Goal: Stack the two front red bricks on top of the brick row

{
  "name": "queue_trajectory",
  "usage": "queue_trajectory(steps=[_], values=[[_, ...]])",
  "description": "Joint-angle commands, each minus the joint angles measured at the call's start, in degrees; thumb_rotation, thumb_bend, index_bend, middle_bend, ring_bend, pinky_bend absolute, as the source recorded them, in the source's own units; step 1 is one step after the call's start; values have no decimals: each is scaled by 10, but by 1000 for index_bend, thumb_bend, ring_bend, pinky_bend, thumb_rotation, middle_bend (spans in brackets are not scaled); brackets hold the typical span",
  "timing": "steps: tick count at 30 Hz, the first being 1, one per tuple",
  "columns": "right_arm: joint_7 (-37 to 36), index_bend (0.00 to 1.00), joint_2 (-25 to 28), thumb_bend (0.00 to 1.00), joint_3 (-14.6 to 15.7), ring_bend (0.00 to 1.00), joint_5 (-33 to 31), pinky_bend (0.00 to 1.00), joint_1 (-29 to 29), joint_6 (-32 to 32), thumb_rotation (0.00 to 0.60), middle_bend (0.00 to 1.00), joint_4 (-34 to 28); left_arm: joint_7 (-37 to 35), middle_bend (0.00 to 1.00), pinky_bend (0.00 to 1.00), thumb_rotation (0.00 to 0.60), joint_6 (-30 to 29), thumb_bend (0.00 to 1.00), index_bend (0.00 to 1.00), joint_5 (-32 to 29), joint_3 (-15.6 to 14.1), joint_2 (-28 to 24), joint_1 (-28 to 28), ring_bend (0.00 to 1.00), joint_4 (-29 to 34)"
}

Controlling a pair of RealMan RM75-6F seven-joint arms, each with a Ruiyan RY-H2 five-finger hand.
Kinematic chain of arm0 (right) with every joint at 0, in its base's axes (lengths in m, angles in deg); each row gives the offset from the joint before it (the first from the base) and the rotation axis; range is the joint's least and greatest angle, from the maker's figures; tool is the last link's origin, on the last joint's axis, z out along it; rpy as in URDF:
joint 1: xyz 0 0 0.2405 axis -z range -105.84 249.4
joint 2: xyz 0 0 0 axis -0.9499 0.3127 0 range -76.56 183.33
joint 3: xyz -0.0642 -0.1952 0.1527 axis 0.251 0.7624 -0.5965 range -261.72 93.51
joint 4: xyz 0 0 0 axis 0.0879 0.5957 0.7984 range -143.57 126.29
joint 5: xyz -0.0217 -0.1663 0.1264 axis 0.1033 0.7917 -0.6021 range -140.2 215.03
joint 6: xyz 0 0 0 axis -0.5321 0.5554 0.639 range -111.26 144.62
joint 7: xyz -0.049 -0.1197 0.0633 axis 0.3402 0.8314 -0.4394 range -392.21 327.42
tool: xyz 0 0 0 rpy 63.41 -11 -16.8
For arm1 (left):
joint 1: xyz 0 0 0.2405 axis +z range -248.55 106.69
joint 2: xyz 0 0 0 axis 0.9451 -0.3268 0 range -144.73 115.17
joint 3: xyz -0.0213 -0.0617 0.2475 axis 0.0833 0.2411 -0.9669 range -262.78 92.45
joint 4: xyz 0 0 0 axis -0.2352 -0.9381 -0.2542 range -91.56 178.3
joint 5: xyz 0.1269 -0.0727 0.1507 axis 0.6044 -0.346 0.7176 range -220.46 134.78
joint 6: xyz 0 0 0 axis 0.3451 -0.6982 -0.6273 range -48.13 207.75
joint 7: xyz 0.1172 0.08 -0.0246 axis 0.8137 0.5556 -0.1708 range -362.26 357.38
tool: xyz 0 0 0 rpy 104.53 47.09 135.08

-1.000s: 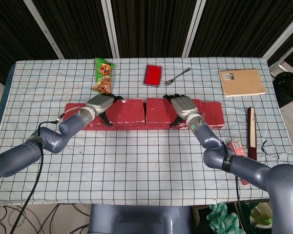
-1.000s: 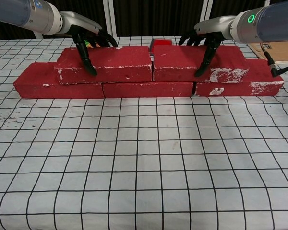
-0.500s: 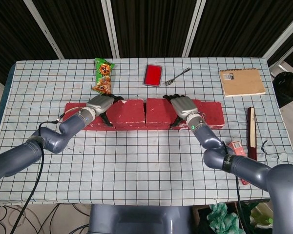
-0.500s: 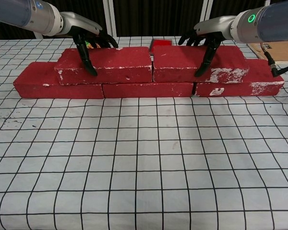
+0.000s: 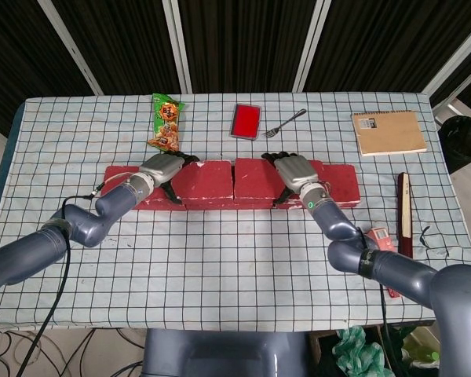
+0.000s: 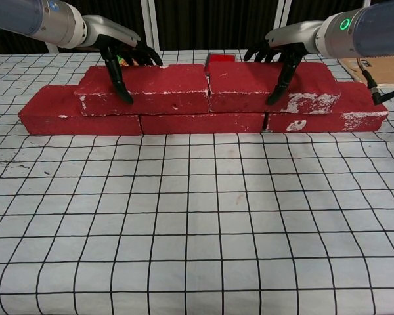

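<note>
The head camera looked steeply down from above the robot, taking in the whole worktop [image 5: 220, 259]. The chest camera sat low and close, facing forward across the cloth. Both views shared the brick row [image 5: 235, 182] [image 6: 203, 121] and both hands.

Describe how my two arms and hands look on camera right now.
Both arms are smooth blue-grey tubes. The left hand and right hand have silver-grey backs and black fingers. A green light glows on the right wrist; a black cable trails along the left arm.
</note>
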Motion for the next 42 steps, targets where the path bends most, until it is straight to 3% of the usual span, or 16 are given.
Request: queue_trajectory(steps=[1,42], values=[[0,91,0,0,0,90,0,160,0,1,600,116,0,0,88,0,600,1,0,92,0,-1,0,0,0,-1],[-1,73,-2,0,4,43,5,114,-2,-1,600,70,2,1,67,0,600,1,0,73,-7,-9,-3,-4,0,-3]])
